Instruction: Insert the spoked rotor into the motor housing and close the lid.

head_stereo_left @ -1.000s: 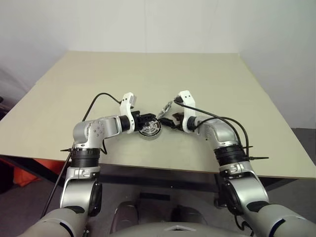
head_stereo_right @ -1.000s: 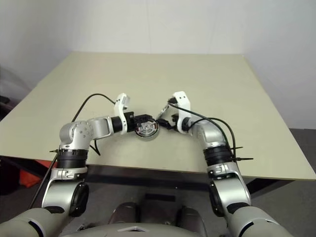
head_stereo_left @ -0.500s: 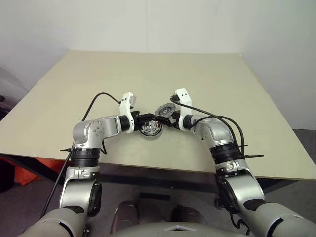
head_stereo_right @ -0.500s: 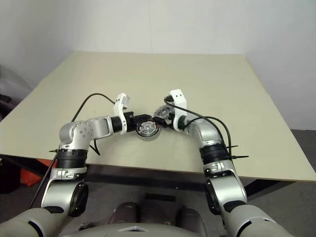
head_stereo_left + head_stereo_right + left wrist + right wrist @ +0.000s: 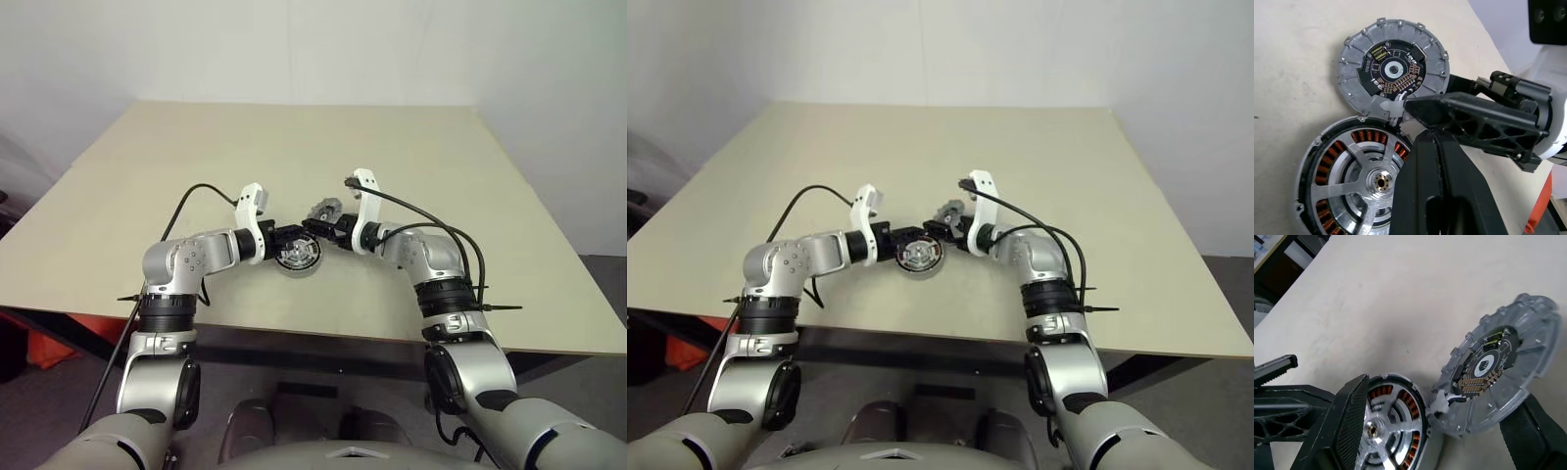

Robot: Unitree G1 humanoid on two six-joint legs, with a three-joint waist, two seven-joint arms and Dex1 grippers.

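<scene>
Right end effector, jaws spread wide, grasps the lid by its notched rim and holds it raised and tilted just beyond the motor housing, the lid's lower edge close over the housing's far rim. Left end effector, fingers pressed together with nothing between them, reaches across the housing's upper side from the robot's left; its tip lies near the point where lid and housing come closest. The spoked rotor already sits inside the housing, its silver spokes and brass-coloured hub ringed by copper-brown windings. The housing rests flat on the desk, toward the near edge and roughly midway between the two arms.

The head views give the overall layout: both arms converging over the housing, a black cable looping from each wrist, the desk otherwise pale and plain. Detail of the lid is too small to read there. The left wrist view shows the lid's inner face, a dark circuit board with gold contacts around a central hole, and a small white connector hanging at its lower edge, next to the right end effector's black latticed finger. The right wrist view shows the same face obliquely, one finger behind the lid and the other in front, over the housing
</scene>
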